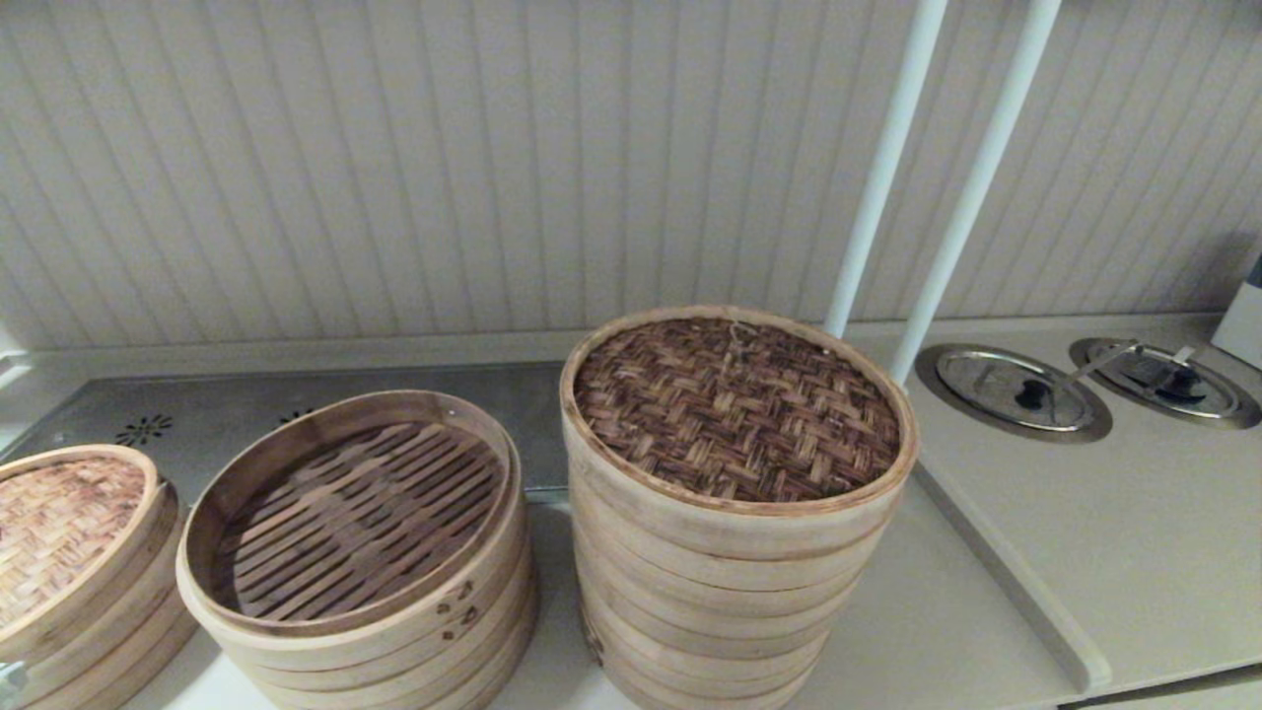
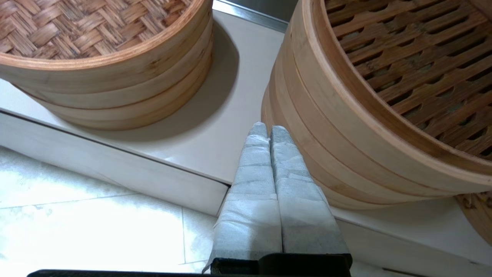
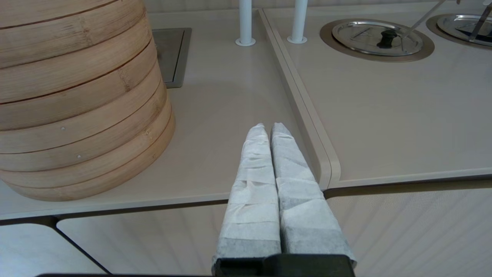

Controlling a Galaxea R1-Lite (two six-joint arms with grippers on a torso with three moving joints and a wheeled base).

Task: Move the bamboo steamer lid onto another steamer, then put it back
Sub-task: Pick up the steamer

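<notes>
The bamboo steamer lid (image 1: 737, 409), dark brown and herringbone-woven, lies on top of the tallest steamer stack (image 1: 710, 592) at the centre of the counter, covering its inside. To its left stands the shorter steamer (image 1: 355, 513) with a slatted floor and no lid. Only the tip of my left gripper shows in the head view, at the lower left edge. My left gripper (image 2: 268, 129) is shut and empty at the counter's front edge, between the slatted steamer (image 2: 403, 57) and the tan-lidded one. My right gripper (image 3: 269, 127) is shut and empty at the front edge, to the right of the tall stack (image 3: 77, 96).
A steamer with a paler tan lid (image 1: 54, 528) sits at the far left. Two white poles (image 1: 887, 158) rise behind the tall stack. Two steel lids (image 1: 1016, 390) are set into the raised counter section (image 1: 1016, 582) on the right. A metal plate (image 1: 246, 414) lies at the back.
</notes>
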